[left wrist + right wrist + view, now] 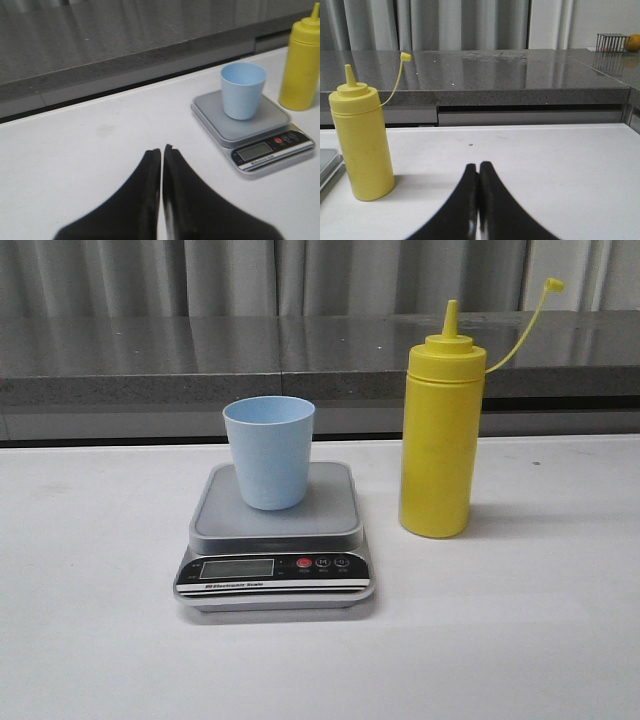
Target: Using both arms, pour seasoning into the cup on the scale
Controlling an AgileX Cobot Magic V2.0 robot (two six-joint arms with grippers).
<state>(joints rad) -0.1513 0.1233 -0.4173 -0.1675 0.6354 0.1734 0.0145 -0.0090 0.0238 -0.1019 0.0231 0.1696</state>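
Lowest in the front frame sits the scale [275,540], the cup [268,451] upright on its platform. Right of it stands the seasoning [441,430], uncapped. Left gripper [162,150] and right gripper [478,167] are both closed, empty.

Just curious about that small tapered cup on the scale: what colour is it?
Pale blue: the small tapered plastic cup shows best in the front view.

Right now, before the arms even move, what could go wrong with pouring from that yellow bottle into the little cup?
The blue cup sits loose on the scale, so a nudge could probably tip it or slide it off. The yellow bottle is tall and narrow; a clumsy grab might topple it. Its cap dangles on a thin tether and could swing over the cup's small mouth, so some seasoning may spill onto the scale.
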